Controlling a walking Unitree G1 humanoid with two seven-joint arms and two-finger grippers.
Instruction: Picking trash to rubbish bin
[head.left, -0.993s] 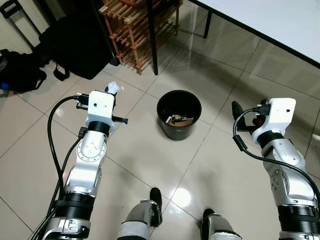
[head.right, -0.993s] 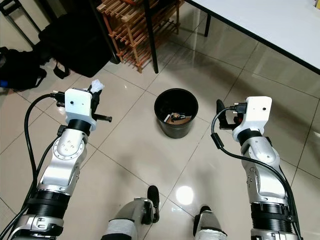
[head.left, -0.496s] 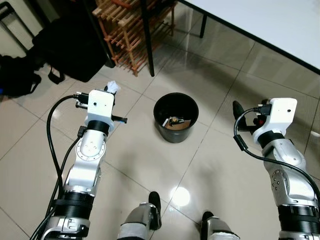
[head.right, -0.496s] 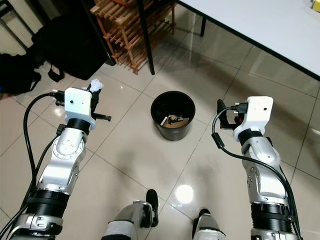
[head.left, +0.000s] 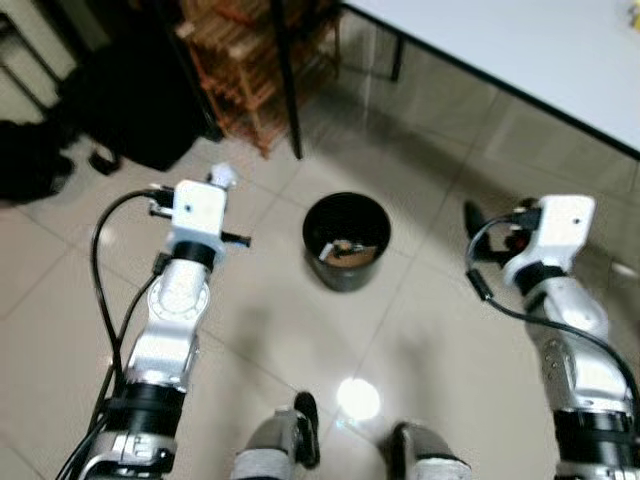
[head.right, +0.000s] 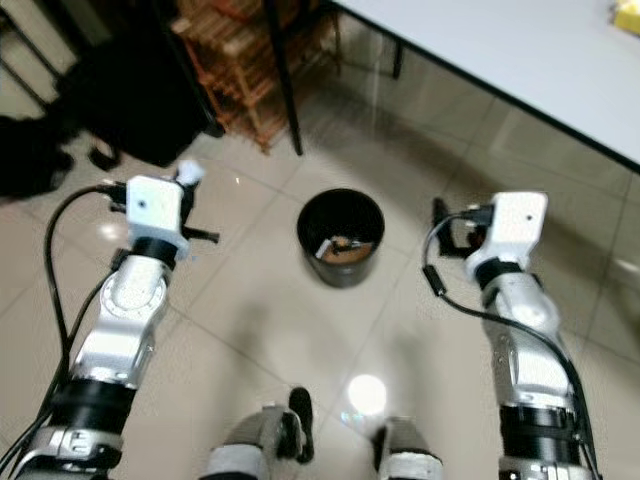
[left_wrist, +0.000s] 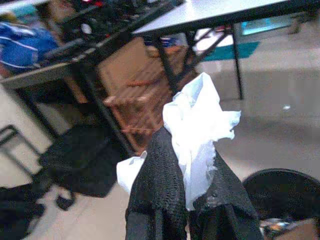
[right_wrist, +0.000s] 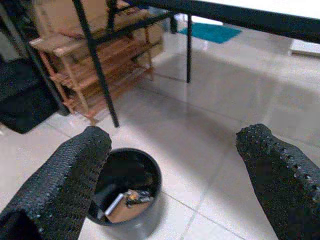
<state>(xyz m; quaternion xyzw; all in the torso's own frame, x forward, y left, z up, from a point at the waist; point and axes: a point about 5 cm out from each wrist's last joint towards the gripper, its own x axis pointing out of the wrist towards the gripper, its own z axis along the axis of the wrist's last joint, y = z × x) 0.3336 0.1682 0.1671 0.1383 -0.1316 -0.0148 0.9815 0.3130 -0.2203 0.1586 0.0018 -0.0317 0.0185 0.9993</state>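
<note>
Gripping tissue (left_wrist: 197, 125) w/ left pincer (left_wrist: 192, 200), bin (head.left: 346, 238) beside, right pincer (right_wrist: 180, 180) spread

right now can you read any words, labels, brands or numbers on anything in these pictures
None: no readable text shows anywhere.
Round black rubbish bin: the scraps inside are too blurred to read.
Crumpled white tissue held by the left gripper: blank.
White table top: a small yellow thing lies at its edge, too small to read.

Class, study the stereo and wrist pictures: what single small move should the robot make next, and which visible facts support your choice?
Probably swing the left gripper rightward until it is over the black bin. It is shut on a crumpled white tissue, while the bin stands on the floor between both arms, already holding scraps.
</note>
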